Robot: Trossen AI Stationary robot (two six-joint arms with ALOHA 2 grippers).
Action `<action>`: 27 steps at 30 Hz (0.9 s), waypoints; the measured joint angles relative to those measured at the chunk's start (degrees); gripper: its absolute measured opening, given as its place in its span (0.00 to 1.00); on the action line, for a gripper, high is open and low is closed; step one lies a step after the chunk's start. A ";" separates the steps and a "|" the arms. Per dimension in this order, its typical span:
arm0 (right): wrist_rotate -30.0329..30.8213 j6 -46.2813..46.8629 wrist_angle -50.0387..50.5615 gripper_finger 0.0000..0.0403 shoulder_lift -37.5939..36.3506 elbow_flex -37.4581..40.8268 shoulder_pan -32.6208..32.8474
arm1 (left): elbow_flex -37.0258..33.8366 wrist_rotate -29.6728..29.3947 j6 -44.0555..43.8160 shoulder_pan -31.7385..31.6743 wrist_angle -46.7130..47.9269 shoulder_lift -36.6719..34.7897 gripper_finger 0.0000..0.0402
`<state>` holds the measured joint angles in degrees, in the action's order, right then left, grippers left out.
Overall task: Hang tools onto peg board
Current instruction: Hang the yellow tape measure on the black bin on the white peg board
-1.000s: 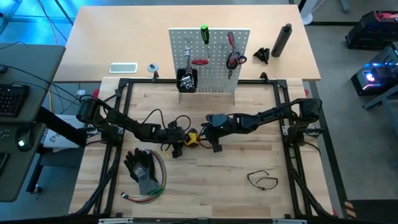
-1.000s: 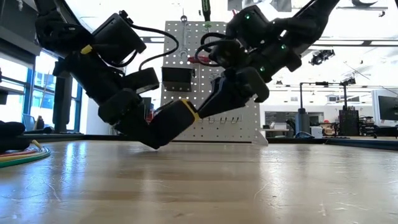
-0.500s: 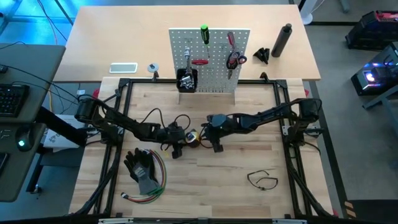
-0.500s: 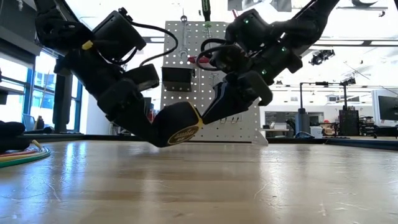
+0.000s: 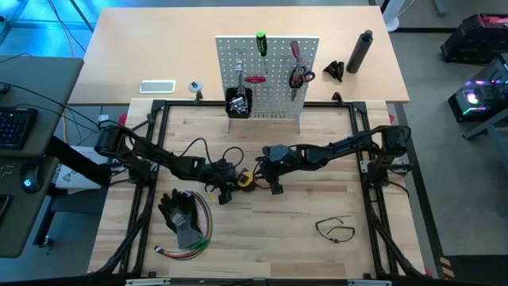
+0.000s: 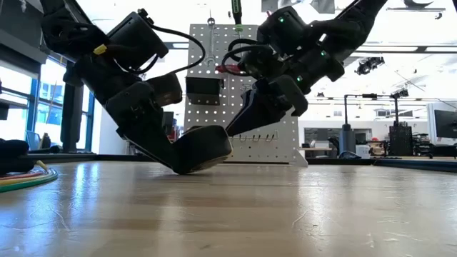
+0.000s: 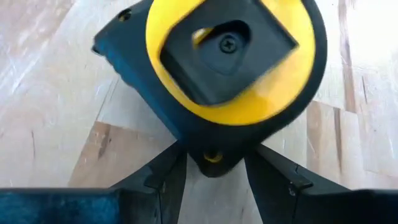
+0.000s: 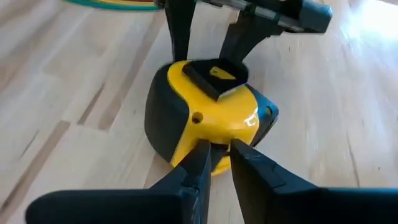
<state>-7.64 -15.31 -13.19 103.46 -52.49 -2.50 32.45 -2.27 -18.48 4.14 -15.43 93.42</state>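
Note:
A yellow and black tape measure (image 5: 246, 180) lies on the wooden table's middle, between my two grippers. It fills the left wrist view (image 7: 227, 68), its black belt clip facing the camera, and shows in the right wrist view (image 8: 205, 115). My left gripper (image 5: 232, 181) holds it, part open, from the left. My right gripper (image 5: 259, 176) is shut on it from the right. The white peg board (image 5: 274, 95) stands upright at the table's far edge, with a green screwdriver (image 5: 260, 43), red-handled tools (image 5: 297, 73) and a black bin (image 5: 238, 102) on it. My left gripper pinches the tape measure's black edge (image 7: 211, 157) between its two fingers, only at their free ends. The fingers slant down from the table's left. The tape measure rests on the table, tilted. My right gripper pinches the yellow rim (image 8: 217, 158) on the opposite side between its two nearly closed fingers. The fingers slant down from the table's right.
Black gloves (image 5: 181, 213) and a bundle of coloured wires (image 5: 198, 238) lie near left. A thin black loop (image 5: 335, 229) lies near right. A dark bottle (image 5: 361, 51) and a phone (image 5: 157, 86) are on the far table behind the board.
The tape measure has been turned over between my two grippers: in the low view it showed a dark side with a yellow-edged label half a second ago and now shows a dark side, lying lower on the table. My left gripper has tipped with it.

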 joint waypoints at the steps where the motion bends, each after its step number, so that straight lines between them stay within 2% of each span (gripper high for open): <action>1: -0.26 -0.04 0.16 0.14 -0.02 -0.23 0.04 | 0.06 0.11 -0.47 0.00 0.49 -0.04 0.38; 6: -1.11 -1.15 1.02 0.14 -0.02 -3.10 0.33 | 1.57 1.15 -1.42 0.00 4.38 -0.08 0.38; 12: 0.16 -3.21 6.38 0.14 -0.11 -5.43 0.31 | 5.77 -0.37 -0.28 0.00 14.96 -0.31 0.38; 19: 1.35 -6.69 14.52 0.14 -2.04 -5.95 0.31 | 7.45 -9.77 1.26 1.57 23.93 -6.17 0.38; 23: 0.45 -10.65 17.07 0.14 -1.99 -5.93 0.55 | 7.45 -16.32 6.05 5.04 21.28 -9.33 0.38; 27: 0.23 -13.19 17.50 0.17 -1.99 -5.19 0.19 | 7.45 -20.95 11.53 8.65 16.37 -8.21 0.38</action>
<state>-7.40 -28.50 4.31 101.47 -57.68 -2.31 39.90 -23.21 -6.95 12.80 0.94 85.22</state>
